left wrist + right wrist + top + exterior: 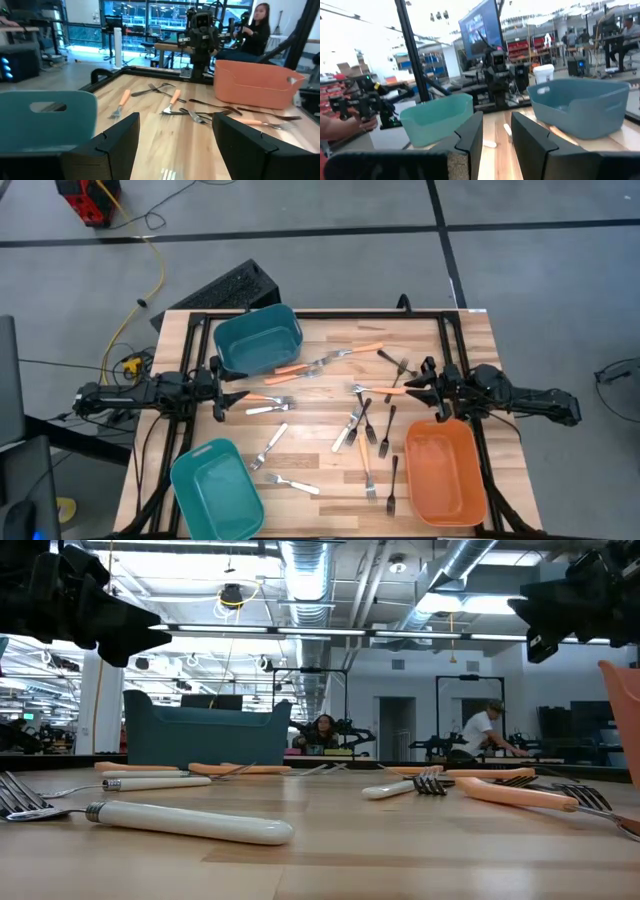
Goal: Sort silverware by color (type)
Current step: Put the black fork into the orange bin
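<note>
Forks lie scattered flat over the middle of the wooden table: orange-handled ones (pixel 355 351), black ones (pixel 387 430) and white ones (pixel 270 445). In the low view a white fork (pixel 190 823) lies nearest and an orange-handled fork (pixel 520 795) lies to its right. My left gripper (pixel 222 395) (pixel 175 135) hovers open at the table's left side, beside an orange-handled fork (pixel 265 397). My right gripper (pixel 425 385) (pixel 496 135) hovers open at the right side, near another orange-handled fork (pixel 385 390). Both hang above the table (pixel 90 605) (pixel 580 595) and touch nothing.
A teal bin (pixel 258 340) stands at the far left and a second teal bin (pixel 215 488) at the near left corner. An orange bin (pixel 445 472) stands at the near right. A black frame (pixel 330 315) runs along the table's edges. People show in the room behind (pixel 255 25) (pixel 340 125).
</note>
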Robot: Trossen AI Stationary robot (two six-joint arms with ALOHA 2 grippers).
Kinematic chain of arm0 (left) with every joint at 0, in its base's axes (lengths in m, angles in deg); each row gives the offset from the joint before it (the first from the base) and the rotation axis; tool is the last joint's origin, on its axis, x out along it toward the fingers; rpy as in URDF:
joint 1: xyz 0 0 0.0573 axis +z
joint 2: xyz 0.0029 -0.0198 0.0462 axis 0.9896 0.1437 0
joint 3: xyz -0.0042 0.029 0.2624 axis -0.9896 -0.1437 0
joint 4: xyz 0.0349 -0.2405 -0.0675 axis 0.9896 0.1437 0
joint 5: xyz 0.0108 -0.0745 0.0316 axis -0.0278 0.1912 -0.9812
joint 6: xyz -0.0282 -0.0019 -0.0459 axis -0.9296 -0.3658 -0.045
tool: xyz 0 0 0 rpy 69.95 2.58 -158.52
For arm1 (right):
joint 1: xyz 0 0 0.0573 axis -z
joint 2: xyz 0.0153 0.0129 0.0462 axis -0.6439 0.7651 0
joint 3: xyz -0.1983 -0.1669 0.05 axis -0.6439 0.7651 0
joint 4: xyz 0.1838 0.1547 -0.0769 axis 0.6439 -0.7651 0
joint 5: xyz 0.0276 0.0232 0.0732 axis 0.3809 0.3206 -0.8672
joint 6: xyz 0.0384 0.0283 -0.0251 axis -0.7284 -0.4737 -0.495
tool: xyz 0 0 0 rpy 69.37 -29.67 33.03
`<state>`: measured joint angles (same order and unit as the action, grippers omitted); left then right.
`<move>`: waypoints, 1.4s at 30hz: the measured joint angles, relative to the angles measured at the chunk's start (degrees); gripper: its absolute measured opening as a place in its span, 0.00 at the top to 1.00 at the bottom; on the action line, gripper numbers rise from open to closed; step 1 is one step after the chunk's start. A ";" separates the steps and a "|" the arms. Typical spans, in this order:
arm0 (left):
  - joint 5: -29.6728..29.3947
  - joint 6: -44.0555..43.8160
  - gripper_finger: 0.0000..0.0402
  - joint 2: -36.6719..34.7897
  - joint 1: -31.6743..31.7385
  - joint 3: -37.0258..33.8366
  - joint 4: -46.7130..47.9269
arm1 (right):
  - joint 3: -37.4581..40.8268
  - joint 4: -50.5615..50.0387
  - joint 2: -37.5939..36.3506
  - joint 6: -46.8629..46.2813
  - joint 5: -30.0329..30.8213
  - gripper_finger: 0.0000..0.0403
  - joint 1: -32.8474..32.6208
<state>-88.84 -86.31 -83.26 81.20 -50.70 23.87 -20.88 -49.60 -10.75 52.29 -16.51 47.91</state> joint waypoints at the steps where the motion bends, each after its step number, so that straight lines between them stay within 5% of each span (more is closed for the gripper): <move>1: -0.09 -0.12 0.42 0.00 -0.02 0.00 -0.04 | 0.00 0.84 0.00 -0.15 -0.01 0.68 0.01; 12: -0.69 -1.44 0.42 0.00 -0.02 0.00 -0.39 | 0.02 6.09 0.00 -4.55 5.94 0.68 0.01; 20: -1.10 -7.10 0.42 0.00 -0.02 0.02 -2.09 | -1.01 3.87 0.82 2.37 29.60 0.68 1.38; 25: -0.41 -6.80 0.42 0.00 -0.02 1.69 -3.59 | -7.34 3.04 6.27 7.38 35.80 0.62 2.11; 36: -5.60 -4.50 0.42 0.00 -0.02 8.64 1.19 | -33.60 -26.01 33.56 9.57 42.03 0.37 3.92; 42: -11.02 -4.56 0.42 0.00 -0.02 10.16 4.92 | -46.54 -45.50 45.41 9.35 42.03 0.34 8.54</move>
<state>-99.86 -90.86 -83.26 81.18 -40.54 28.79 -67.43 -95.10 34.66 61.64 25.52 56.45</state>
